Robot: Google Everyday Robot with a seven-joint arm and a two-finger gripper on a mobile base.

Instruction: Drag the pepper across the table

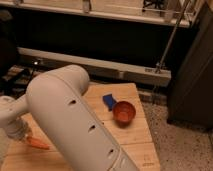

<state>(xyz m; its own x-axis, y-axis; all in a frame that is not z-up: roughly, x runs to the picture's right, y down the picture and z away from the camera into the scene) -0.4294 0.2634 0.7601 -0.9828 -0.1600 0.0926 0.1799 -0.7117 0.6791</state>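
- The arm (75, 125) is filling the middle of the view, its pale casing running from the lower centre up and over to the left.
- The surface (135, 140) is lying beneath it, light planks showing to the right and along the left edge, with a small dark mark near the lower right corner.
- A bowl (123, 112), orange-red, is sitting well to the right, with a blue thing (108, 101) just beside it on its left.
- The hand (20, 131) is reaching down at the far left, at the pepper's near end; I cannot tell how its fingers are set.
- The pepper (37, 143) is lying flat near the left edge, slim and orange, pointing out to the right from under the hand.
- To drag well, I judge the hand should be holding the pepper steadily between its fingers, keeping low and moving slowly, so the tapered piece is sliding rather than rolling out of its hold, and steering away from the bowl.
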